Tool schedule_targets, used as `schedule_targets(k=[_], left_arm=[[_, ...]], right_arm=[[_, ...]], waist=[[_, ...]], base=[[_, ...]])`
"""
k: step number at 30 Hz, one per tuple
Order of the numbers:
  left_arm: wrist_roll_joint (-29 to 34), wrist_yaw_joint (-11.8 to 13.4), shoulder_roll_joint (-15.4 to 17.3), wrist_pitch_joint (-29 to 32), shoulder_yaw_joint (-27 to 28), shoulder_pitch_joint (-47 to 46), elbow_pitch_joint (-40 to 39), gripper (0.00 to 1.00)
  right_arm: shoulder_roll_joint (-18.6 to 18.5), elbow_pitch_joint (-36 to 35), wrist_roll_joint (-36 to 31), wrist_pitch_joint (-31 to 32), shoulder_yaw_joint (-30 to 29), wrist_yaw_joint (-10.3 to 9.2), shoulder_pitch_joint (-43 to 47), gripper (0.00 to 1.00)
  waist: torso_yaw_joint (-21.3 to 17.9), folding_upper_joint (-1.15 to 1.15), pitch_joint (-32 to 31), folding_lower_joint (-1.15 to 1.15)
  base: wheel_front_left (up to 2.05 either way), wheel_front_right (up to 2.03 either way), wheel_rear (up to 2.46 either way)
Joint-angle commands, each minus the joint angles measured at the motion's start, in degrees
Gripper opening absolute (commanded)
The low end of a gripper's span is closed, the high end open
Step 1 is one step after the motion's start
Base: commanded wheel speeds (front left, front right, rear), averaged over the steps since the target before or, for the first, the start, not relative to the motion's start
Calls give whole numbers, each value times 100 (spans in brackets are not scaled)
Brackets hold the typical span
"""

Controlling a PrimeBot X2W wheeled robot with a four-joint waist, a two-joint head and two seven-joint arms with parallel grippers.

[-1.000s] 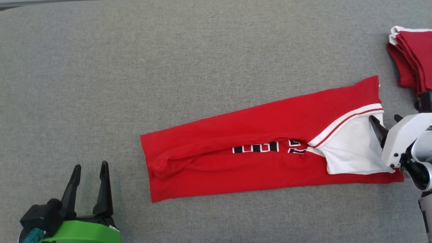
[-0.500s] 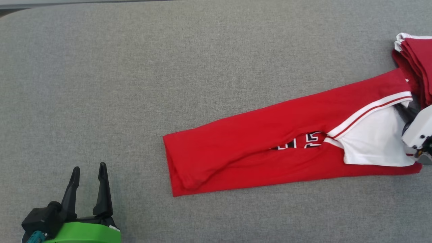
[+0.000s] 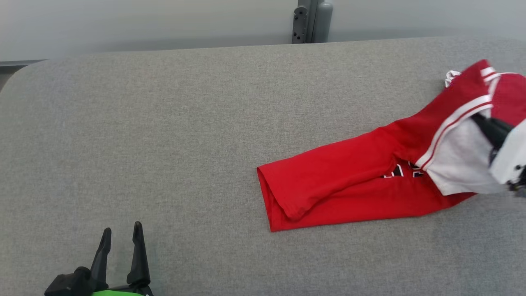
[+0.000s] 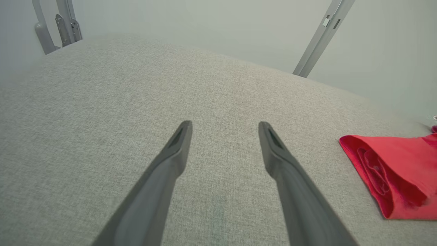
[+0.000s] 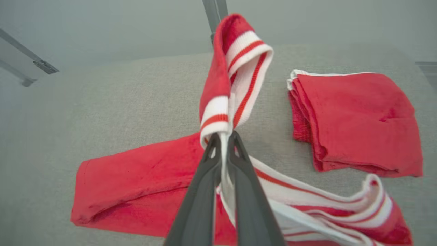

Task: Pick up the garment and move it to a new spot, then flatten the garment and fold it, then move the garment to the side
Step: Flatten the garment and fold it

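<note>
The garment (image 3: 349, 185) is a long folded red jersey with a white panel and red-and-white striped trim, lying on the grey padded table (image 3: 164, 123) at the right. My right gripper (image 3: 478, 121) is shut on its striped end, which is raised off the surface. In the right wrist view the two fingers (image 5: 201, 191) pinch white cloth at the gripper tip (image 5: 223, 138), the trim loops above them, and the rest of the garment (image 5: 136, 177) trails on the table. My left gripper (image 3: 122, 228) stands open at the lower left, away from the garment (image 4: 392, 171), with nothing between its fingertips (image 4: 225, 124).
A stack of folded red cloths (image 5: 358, 119) lies just right of the held end. A grey metal post (image 3: 310, 20) stands behind the table's far edge. The rounded back left corner of the table (image 3: 24, 70) is in sight.
My right gripper has shut on the garment's striped end, lifted it and dragged the garment to the right. The head camera has tilted up. The left gripper stays open.
</note>
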Motion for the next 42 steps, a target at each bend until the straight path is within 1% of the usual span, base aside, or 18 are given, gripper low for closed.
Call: schedule_targets(k=[1,3,6,8,9,11,14,17,21,24,30,31,32,33,36,38,40,42], left_arm=[[67,-48,-38,-15,24,79,21,100],[103,-70,-70,-15,38,87,50,100],[170,-111,-111,-15,-12,-7,115,100],[184,-152,-137,-15,-46,-92,178,100],[210,-151,-148,-15,-85,-124,212,100],[240,-180,-162,-15,-142,-170,272,100],[261,-196,-178,-15,-199,-197,342,100],[264,-209,-189,-16,-222,-182,388,100],[291,-230,-200,-15,-267,-141,454,100],[311,-240,-206,-15,-312,-98,481,100],[305,-242,-218,-15,-367,-119,514,100],[309,-243,-218,-15,-367,-127,519,100],[310,-245,-219,-15,-363,-131,530,100],[309,-246,-219,-15,-354,-135,541,100],[301,-248,-190,-15,-304,-113,574,100],[298,-249,-158,-15,-259,-68,578,100],[305,-251,-142,-15,-199,-28,543,100],[316,-252,-132,-15,-119,20,492,100]], right_arm=[[240,-206,-13,34,252,0,159,0],[632,-435,-114,-75,603,0,232,0],[1316,-421,-317,-369,1246,0,360,0],[1753,-188,-465,-681,1607,1,400,0],[1896,-38,-542,-856,1757,0,421,0],[2066,323,-675,-1212,2018,0,418,0],[2186,868,-585,-1724,2258,0,358,0],[2204,1332,-184,-2243,2540,1,196,0],[2201,1929,174,-2803,2813,1,-88,0],[2206,2299,464,-3073,3042,1,-334,0],[2205,2898,875,-3378,3634,1,-769,0],[2206,2974,921,-3464,3707,1,-833,31],[2207,3047,954,-3564,3772,1,-888,89],[2205,3131,1000,-3639,3814,1,-919,100],[2202,3233,1066,-3905,3976,0,-1012,100],[2202,3203,927,-4114,4004,1,-1063,100],[2180,3164,587,-4421,3833,0,-1044,100],[1915,3052,108,-4713,3654,-2,-974,100]], waist=[[-62,0,-9,0],[-97,0,15,0],[-88,0,83,0],[-61,0,118,0],[-36,0,132,0],[28,0,149,0],[128,0,152,0],[211,0,141,0],[272,0,114,0],[281,0,83,0],[283,0,65,0],[282,0,62,0],[280,0,59,0],[276,0,55,0],[233,0,8,0],[191,0,-43,0],[131,0,-121,0],[49,0,-196,0]], base=[[0,0,0],[0,0,0],[0,0,0],[0,0,0],[0,0,0],[0,0,0],[0,0,0],[0,0,0],[0,0,0],[0,0,0],[0,0,0],[0,0,0],[0,0,0],[0,0,0],[0,0,0],[0,0,0],[0,0,0],[0,0,0]])
